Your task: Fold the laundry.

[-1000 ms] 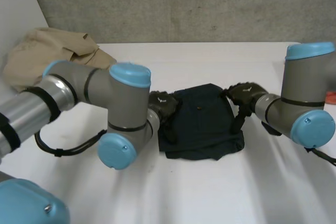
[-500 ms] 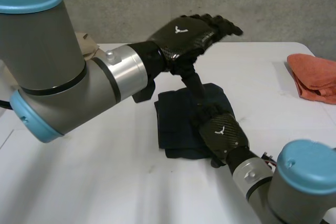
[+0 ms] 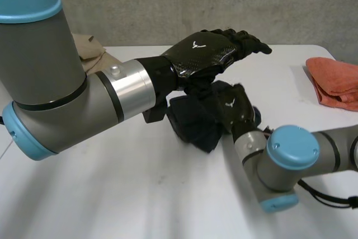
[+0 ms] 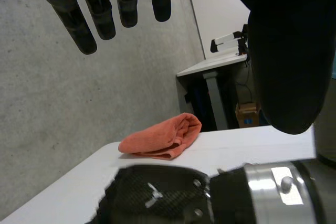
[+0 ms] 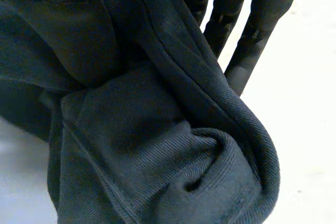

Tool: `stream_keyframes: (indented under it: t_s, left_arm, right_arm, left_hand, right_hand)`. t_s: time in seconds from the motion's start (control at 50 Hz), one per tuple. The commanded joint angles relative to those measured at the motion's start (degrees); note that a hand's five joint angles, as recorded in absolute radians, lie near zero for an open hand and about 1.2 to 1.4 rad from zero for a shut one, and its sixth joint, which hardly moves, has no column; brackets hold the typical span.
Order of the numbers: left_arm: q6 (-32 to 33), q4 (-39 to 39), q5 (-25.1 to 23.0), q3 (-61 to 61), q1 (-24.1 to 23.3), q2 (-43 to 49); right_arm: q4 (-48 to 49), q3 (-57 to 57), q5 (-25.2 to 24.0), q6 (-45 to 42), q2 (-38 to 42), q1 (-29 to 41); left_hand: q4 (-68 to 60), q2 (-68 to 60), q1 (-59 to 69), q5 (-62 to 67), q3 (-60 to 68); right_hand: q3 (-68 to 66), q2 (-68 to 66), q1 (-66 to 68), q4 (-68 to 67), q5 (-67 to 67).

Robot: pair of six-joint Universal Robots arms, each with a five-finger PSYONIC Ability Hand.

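A dark navy cloth (image 3: 197,122) sits bunched up in the middle of the white table (image 3: 140,194), its near edge lifted off the surface. My right hand (image 3: 235,109) grips and lifts it, at its right edge. In the right wrist view a thick fold of the cloth (image 5: 136,129) is gathered against the palm, and the fingers (image 5: 231,22) reach out past it. My left hand (image 3: 204,48) hovers in the air above the cloth. Its fingers (image 4: 100,14) are straight, with nothing in them. Below them, the left wrist view shows the back of the right hand (image 4: 157,198).
An orange cloth (image 3: 334,81) lies folded at the table's far right; the left wrist view shows this orange cloth (image 4: 163,140) beyond the right hand. A beige garment (image 3: 89,51) is heaped at the back left, behind my left arm. A grey wall stands behind the table.
The right hand has closed on the dark cloth and dragged it from a flat folded square into a raised bunch. The left hand has risen and stays open, reaching slightly further right.
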State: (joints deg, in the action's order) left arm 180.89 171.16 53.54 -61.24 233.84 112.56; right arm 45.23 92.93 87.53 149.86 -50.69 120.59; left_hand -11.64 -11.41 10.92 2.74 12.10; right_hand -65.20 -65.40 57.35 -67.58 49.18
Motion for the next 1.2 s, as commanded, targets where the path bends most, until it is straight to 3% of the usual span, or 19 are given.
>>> stream_keyframes:
  t_s: [0.02,0.16,0.3,0.48,0.62,0.68,0.7,0.76,0.94,1.0,1.06,1.1,1.16,1.2]
  left_arm:
    - [-0.01,0.23,-0.02,0.25,0.03,-1.02]
    - [-0.18,1.98,0.16,0.77,0.12,-2.43]
    - [-0.27,2.95,1.21,0.07,0.03,-3.40]
    - [-0.27,3.13,1.21,-1.25,0.03,-3.22]
    - [-0.27,3.48,1.21,-2.13,-0.06,-2.34]
    - [-0.27,3.57,1.21,-2.21,0.03,-2.26]
    - [-0.27,3.65,1.21,-2.21,0.03,-2.26]
    - [-0.27,3.66,1.30,-2.13,0.12,-2.34]
    - [-0.27,3.66,1.30,-2.21,-0.14,-3.14]
    - [-0.27,3.57,1.30,-2.56,-0.23,-3.57]
    - [-0.27,3.74,1.30,-2.65,-0.23,-4.36]
    - [-0.27,3.83,1.39,-2.30,-0.23,-4.54]
    - [-0.71,5.06,3.31,-0.38,-0.32,-4.80]
    - [-1.32,5.85,5.24,0.94,-0.32,-5.07]
  right_arm:
    - [-0.58,-5.64,-1.56,1.31,-4.22,-4.57]
    - [-0.58,-12.42,-4.56,7.28,-8.81,-14.06]
    - [-1.54,-21.73,-7.02,15.99,-8.46,-30.22]
    - [-9.01,-39.11,-22.20,18.10,12.06,-45.08]
    - [-11.13,-46.78,-30.74,16.44,26.85,-49.75]
    - [-11.92,-46.79,-31.45,16.26,27.57,-51.16]
    - [-12.79,-46.62,-31.54,16.08,27.31,-52.21]
    - [-14.81,-45.74,-31.63,15.82,25.56,-53.36]
    - [-29.29,-36.87,-31.37,15.73,1.77,-55.64]
    - [-34.84,-37.03,-30.32,15.56,-1.07,-55.99]
    - [-43.63,-41.33,-23.04,12.75,-3.53,-56.52]
    - [-48.28,-45.19,-14.20,7.33,-6.69,-56.17]
    - [-48.84,-48.62,-5.92,0.38,-9.15,-55.30]
    - [-46.04,-49.77,-3.51,-1.67,-10.13,-53.11]
  left_hand:
    - [0.58,0.36,0.13,-1.68,-1.05]
    - [0.58,0.36,0.13,-1.68,-1.05]
    - [0.75,0.52,-0.03,-1.85,-1.21]
    - [0.92,0.69,-0.20,-2.02,-1.38]
    - [0.92,0.69,-0.20,-2.02,-1.38]
    - [0.75,0.53,-0.04,-1.85,-1.22]
    - [0.75,0.53,-0.04,-1.85,-1.22]
    - [0.75,0.52,-0.04,-1.85,-1.22]
    - [0.75,0.52,-0.04,-1.85,-1.22]
    - [0.75,0.52,-0.04,-1.85,-1.22]
    - [0.75,0.52,-0.04,-1.85,-1.22]
    - [0.75,0.52,-0.04,-1.85,-1.22]
    - [0.58,0.36,0.13,-1.68,-1.05]
    - [0.58,0.36,0.13,-1.68,-1.05]
  right_hand:
    - [-14.80,-14.60,22.65,-12.42,20.82]
    - [-14.80,-14.60,22.65,-12.42,20.82]
    - [-14.80,-14.60,22.65,-12.42,20.82]
    - [-14.80,-14.60,22.65,-12.42,20.82]
    - [-13.69,-13.49,21.54,-11.31,19.71]
    - [55.20,55.40,-47.35,57.58,-49.18]
    - [55.20,55.40,-47.35,57.58,-49.18]
    - [55.20,55.40,-47.35,57.58,-49.18]
    - [55.20,55.40,-47.35,57.58,-49.18]
    - [55.20,55.40,-47.35,57.58,-49.18]
    - [55.20,55.40,-47.35,57.58,-49.18]
    - [55.20,55.40,-47.35,57.58,-49.18]
    - [55.20,55.40,-47.35,57.58,-49.18]
    - [55.20,55.40,-47.35,57.58,-49.18]
